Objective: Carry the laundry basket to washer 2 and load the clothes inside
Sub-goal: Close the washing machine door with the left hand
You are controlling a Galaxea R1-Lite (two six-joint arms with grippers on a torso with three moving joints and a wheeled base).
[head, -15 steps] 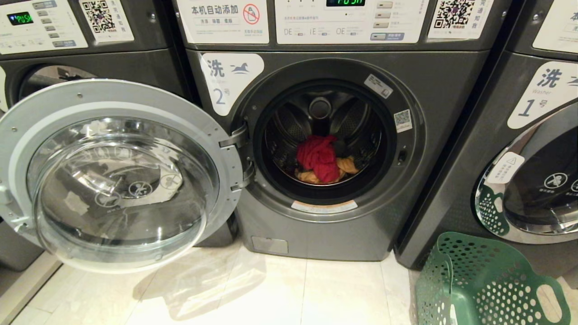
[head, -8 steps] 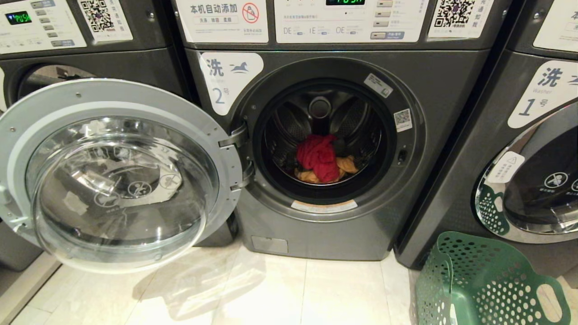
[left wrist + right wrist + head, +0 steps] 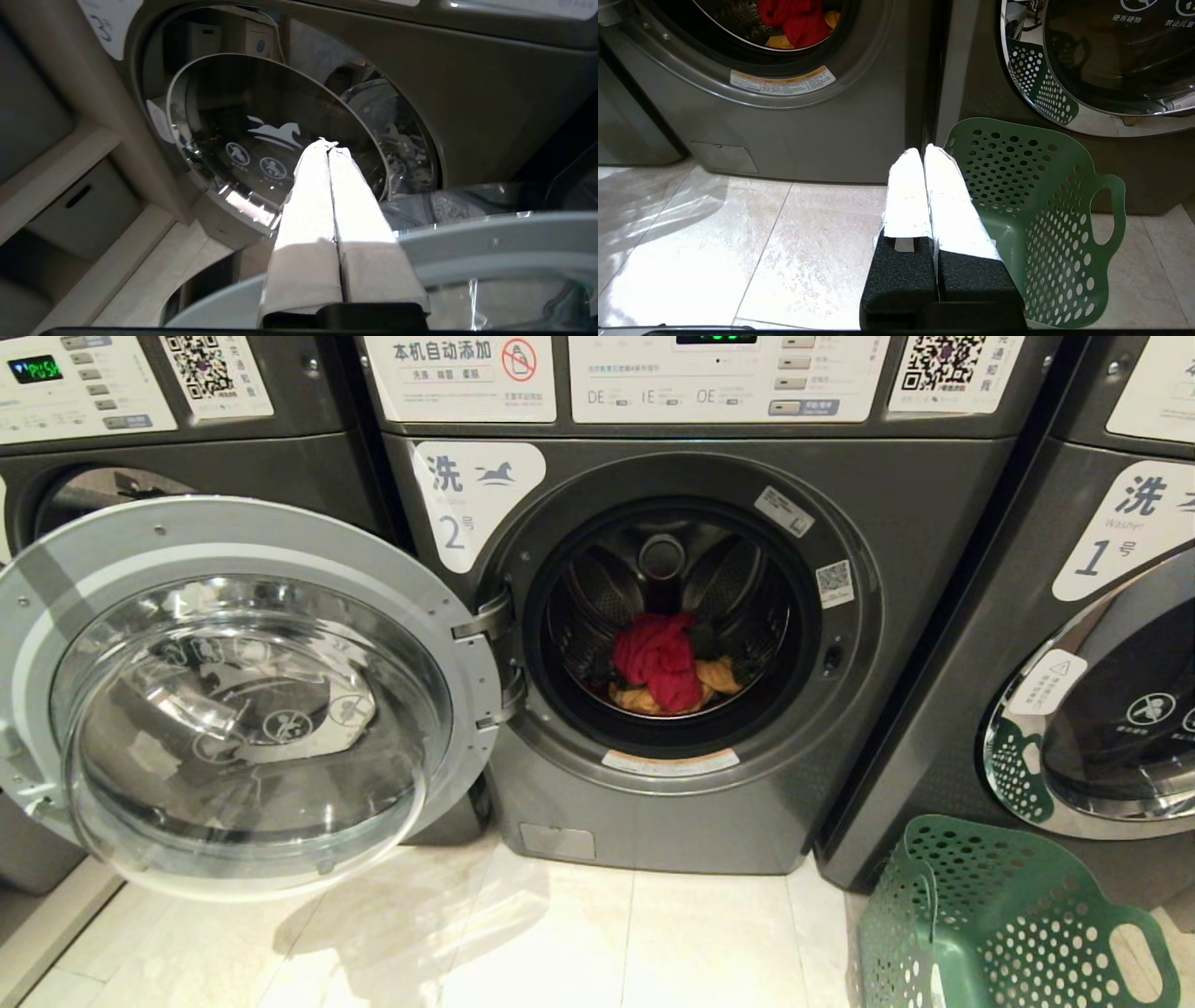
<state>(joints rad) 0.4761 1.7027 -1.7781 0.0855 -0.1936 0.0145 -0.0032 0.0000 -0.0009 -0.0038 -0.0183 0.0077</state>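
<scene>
Three dark grey front-load washers stand side by side on a pale tiled floor [image 3: 579, 933]. Washer 2 [image 3: 691, 616], in the middle, carries a white label with a horse logo and the numeral 2 [image 3: 471, 499] at its upper left. Its round glass door [image 3: 233, 691] is swung fully open to the left on its hinge, hanging in front of the neighbouring washer [image 3: 187, 457] on that side. To the right stands the washer labelled 1 [image 3: 1111, 644], its chrome-ringed door closed.

The laundry basket [image 3: 1013, 924], green plastic with round holes and an oval cut-out handle, sits on the floor at lower right, in front of the washer labelled 1 and just right of washer 2. It is upright, its open mouth facing up, and no clothes show inside it.

Deep in the drum of washer 2 lie the clothes: a red garment [image 3: 658, 658] on top, with a yellow-orange garment [image 3: 719, 677] showing beneath and beside it.

The left gripper [image 3: 329, 144] is raised behind the open door's rim, its white-padded fingers pressed together and empty, pointing toward the glass of the left-hand washer. The right gripper [image 3: 923, 151] hangs low over the floor just beside the basket's rim, its fingers likewise clenched on nothing.
</scene>
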